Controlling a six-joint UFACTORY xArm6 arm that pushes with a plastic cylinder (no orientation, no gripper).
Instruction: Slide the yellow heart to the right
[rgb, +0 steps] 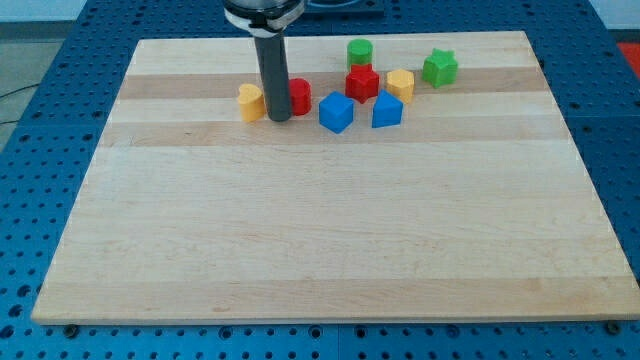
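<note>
Eight blocks on wooden board, my tip between yellow heart and red block, touching both, no gripper fitted.

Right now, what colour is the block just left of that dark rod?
Yellow: the yellow heart sits just to the view's left of my tip, seen in the camera view.

The rod covers the right part of the yellow heart and the left part of the red block, which is a cylinder. At 12 o'clock the arm's housing is cut off by the top edge.
</note>
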